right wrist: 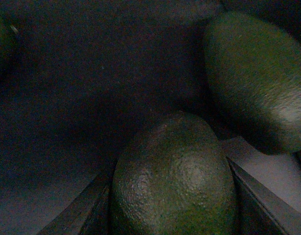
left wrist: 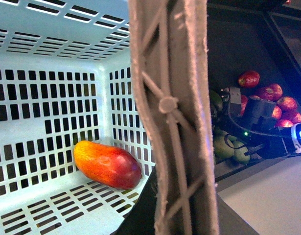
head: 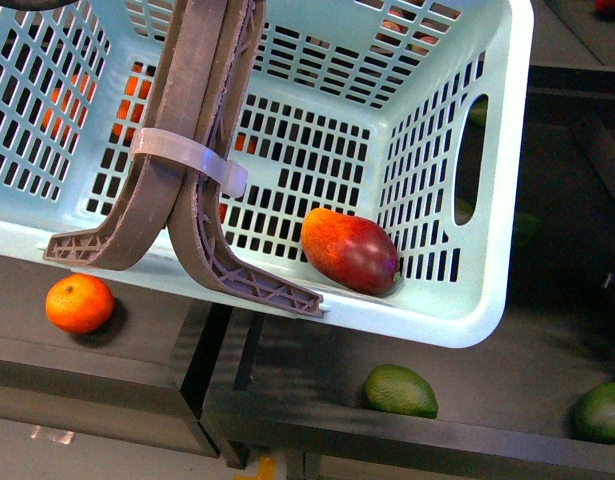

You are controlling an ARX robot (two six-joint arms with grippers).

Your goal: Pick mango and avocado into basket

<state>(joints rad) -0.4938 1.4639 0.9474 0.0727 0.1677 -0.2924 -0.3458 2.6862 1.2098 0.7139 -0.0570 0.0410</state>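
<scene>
Pebbly, dull olive-green and egg-shaped, the avocado (right wrist: 174, 171) fills the right wrist view. It is wedged between the two dark fingers of the right gripper (right wrist: 172, 210), which look clamped against its sides. A second green avocado (right wrist: 258, 78) lies just beside it. The left wrist view shows the right arm (left wrist: 260, 117) outside the light aqua slotted plastic basket (head: 467, 320), past its side wall, among round red apples (left wrist: 267, 93). The oval red-maroon mango (head: 349, 250), orange-yellow at one end, lies inside the basket, in a corner near the brown-grey zip-tied handles (head: 187, 150). The left gripper is closed around the handles. A round orange tangerine (head: 79, 303) sits just outside the basket's near rim.

I judge the mango step done and the avocado grasp in hand. The next move calls for lifting the fruit clear of its neighbour, carrying it over the basket's rim away from the handles, and releasing it beside the mango.
</scene>
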